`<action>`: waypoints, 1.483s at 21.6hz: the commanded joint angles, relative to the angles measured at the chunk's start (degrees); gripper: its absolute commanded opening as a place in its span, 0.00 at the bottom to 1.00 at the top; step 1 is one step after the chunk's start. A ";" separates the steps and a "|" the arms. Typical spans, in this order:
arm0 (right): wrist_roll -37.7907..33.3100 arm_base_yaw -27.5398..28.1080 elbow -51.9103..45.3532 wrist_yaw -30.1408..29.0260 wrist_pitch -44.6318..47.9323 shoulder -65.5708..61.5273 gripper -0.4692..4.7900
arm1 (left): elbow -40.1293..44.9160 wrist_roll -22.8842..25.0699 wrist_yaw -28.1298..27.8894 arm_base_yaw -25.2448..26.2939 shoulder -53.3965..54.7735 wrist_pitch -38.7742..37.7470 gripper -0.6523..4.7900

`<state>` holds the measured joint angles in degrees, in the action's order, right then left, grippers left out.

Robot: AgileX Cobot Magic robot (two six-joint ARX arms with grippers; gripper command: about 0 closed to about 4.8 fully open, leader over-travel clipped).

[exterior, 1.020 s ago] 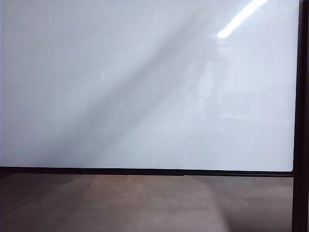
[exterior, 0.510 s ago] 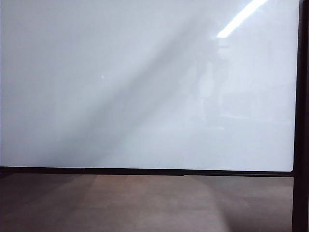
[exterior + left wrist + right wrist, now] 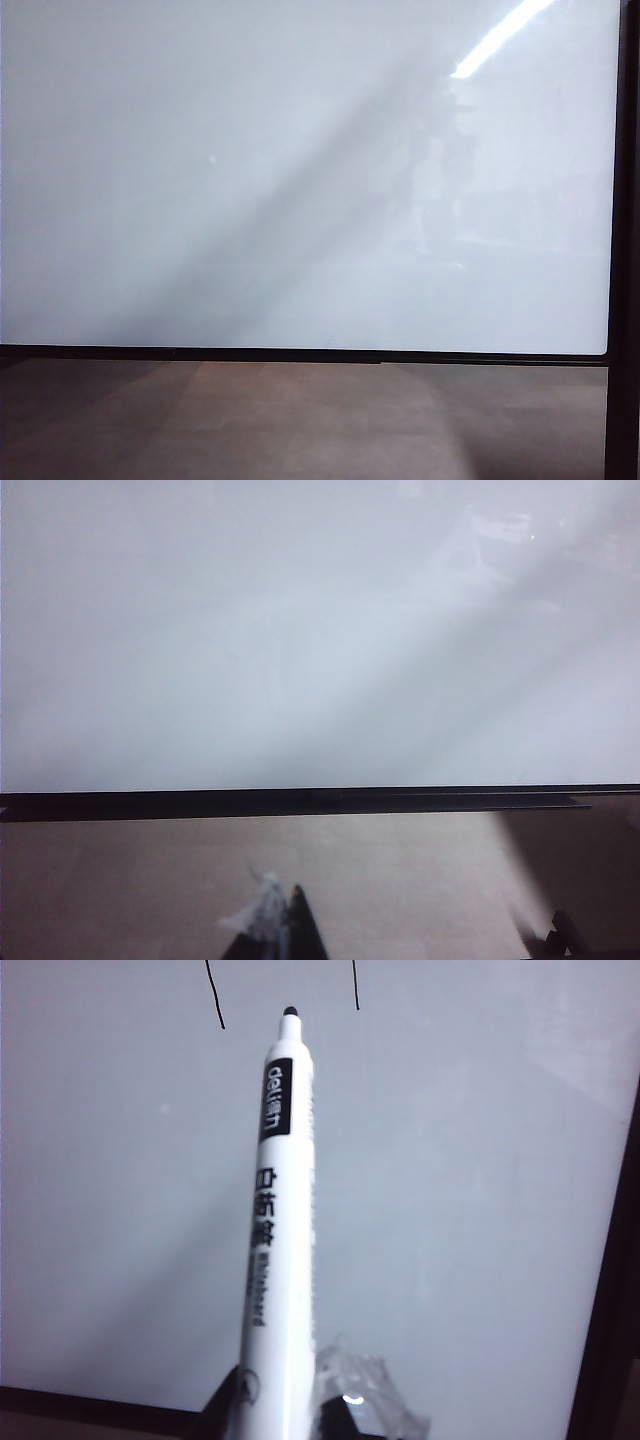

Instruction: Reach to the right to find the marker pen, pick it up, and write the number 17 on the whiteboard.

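The whiteboard (image 3: 250,180), marked with two black pen strokes, stands above a brown wood-grain surface (image 3: 300,420).

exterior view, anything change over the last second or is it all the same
Only the faint shadow and reflection on the board shifted a little to the right. The whiteboard here shows the same blank surface, the light streak sits in the same place, and no arm or gripper enters this view. The right wrist view shows the right gripper holding the marker pen in front of the board, below two pen strokes; the left gripper points at the board's lower frame.
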<state>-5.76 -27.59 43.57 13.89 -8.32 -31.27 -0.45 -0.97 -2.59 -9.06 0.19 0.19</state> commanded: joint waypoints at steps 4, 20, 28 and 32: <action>-0.22 -0.04 0.04 -0.09 -2.64 2.45 0.08 | -0.04 0.11 0.24 0.02 0.04 0.68 0.11; 8.81 4.79 -5.95 2.82 -2.84 7.10 0.08 | -0.04 0.11 0.26 0.02 0.04 0.68 0.11; 5.33 22.29 -20.83 -11.30 0.20 19.23 0.09 | -0.04 0.11 0.24 0.00 0.04 0.66 0.11; 2.91 27.08 -27.85 -11.61 3.17 26.08 0.09 | -0.04 0.11 0.24 0.00 0.04 0.68 0.11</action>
<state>-0.99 -1.61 16.91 2.57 -7.64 -6.81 -0.45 -0.97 -2.57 -9.06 0.16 0.19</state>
